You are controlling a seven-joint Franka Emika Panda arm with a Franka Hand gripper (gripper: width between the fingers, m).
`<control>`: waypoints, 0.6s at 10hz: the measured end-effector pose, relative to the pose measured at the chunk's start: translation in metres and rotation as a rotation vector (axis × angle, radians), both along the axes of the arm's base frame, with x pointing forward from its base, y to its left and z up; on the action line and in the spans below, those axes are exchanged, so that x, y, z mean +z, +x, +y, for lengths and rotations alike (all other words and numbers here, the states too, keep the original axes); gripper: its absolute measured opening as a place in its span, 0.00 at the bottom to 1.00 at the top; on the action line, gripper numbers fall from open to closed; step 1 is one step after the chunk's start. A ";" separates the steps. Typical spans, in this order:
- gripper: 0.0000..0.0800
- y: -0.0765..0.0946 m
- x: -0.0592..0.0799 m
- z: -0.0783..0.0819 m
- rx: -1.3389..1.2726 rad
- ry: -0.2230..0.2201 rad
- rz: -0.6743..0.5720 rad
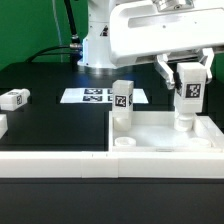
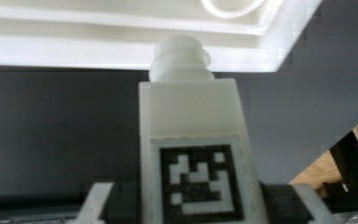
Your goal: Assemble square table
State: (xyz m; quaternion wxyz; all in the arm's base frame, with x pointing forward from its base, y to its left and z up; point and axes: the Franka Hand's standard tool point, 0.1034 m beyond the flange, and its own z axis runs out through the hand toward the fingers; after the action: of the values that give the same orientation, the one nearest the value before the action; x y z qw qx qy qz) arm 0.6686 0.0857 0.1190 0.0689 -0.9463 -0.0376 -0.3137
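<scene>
My gripper [image 1: 187, 88] is shut on a short white leg [image 1: 187, 92] with a black-and-white tag and holds it upright over the square table top [image 1: 160, 137], a white tray with a raised rim, on the exterior view's right. I cannot tell whether the leg's lower end touches the top's surface. In the wrist view the tagged leg [image 2: 194, 130] fills the space between my fingers [image 2: 108, 202], its narrow peg end pointing at the white top [image 2: 69, 40]. A second tagged leg [image 1: 122, 100] stands upright on the top's far-left corner.
Another loose white leg [image 1: 13, 98] lies on the black table at the exterior view's left, with a white part [image 1: 2, 125] at the edge below it. The marker board [image 1: 97, 96] lies behind the top. The long white border wall [image 1: 55, 158] runs along the front.
</scene>
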 end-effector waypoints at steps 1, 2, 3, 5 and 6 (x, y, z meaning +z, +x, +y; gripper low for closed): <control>0.36 -0.001 -0.001 0.012 0.004 0.015 0.004; 0.36 0.001 -0.001 0.023 0.013 0.022 0.001; 0.36 0.005 0.002 0.032 0.018 0.030 -0.006; 0.36 0.005 -0.004 0.039 0.019 0.035 0.000; 0.36 0.004 -0.007 0.031 0.017 0.022 0.003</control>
State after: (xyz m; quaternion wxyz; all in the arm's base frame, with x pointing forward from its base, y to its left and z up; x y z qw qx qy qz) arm 0.6727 0.1172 0.1116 0.0821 -0.9456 -0.0422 -0.3119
